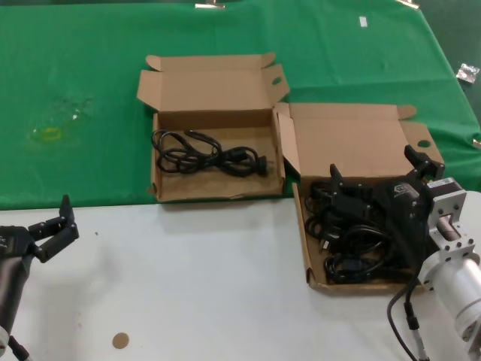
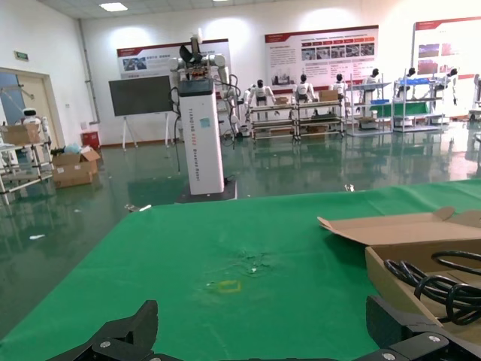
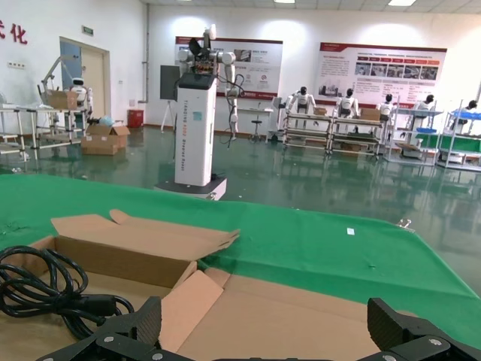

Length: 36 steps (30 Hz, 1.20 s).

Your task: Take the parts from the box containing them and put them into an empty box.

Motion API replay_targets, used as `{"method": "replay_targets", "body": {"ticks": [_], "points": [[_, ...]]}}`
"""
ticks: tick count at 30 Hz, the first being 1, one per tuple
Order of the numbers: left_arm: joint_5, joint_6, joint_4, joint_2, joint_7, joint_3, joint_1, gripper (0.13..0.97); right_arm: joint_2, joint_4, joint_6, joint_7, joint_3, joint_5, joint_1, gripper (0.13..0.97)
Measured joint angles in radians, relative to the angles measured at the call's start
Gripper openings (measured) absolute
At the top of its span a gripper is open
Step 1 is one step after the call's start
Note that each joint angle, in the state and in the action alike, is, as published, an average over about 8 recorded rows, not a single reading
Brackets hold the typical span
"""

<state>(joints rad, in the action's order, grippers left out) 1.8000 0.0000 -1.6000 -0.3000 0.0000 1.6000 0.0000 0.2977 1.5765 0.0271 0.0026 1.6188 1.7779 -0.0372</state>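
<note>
The box containing the parts [image 1: 304,226] stands at the right, its lid back and a round hole in one flap. It holds a heap of black power cords [image 1: 353,244]. My right gripper [image 1: 373,164] hangs open just above that heap, nothing between its fingers; in the right wrist view the gripper [image 3: 267,327] faces the lid's inner side [image 3: 316,316]. The other box [image 1: 218,192], with splayed notched flaps, holds one cord bundle [image 1: 207,154], which also shows as the cord [image 3: 45,289]. My left gripper [image 1: 64,223] waits open at the near left, over the white table.
Green cloth [image 1: 75,60] covers the far half of the table, with a yellowish mark [image 1: 49,134] at the left. The near half is white [image 1: 188,286], with a small brown disc [image 1: 120,341]. The two boxes touch at their adjoining corners. A small packet [image 1: 467,72] lies far right.
</note>
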Motion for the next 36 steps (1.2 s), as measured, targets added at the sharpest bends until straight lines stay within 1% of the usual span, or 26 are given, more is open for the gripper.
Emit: {"method": "replay_targets", "body": {"ticks": [36], "points": [[0.0,0.0,0.0,0.0,0.0,0.0,0.0,0.966,0.0,0.0,0.0,0.0,0.0,0.0,0.0,0.966]]}}
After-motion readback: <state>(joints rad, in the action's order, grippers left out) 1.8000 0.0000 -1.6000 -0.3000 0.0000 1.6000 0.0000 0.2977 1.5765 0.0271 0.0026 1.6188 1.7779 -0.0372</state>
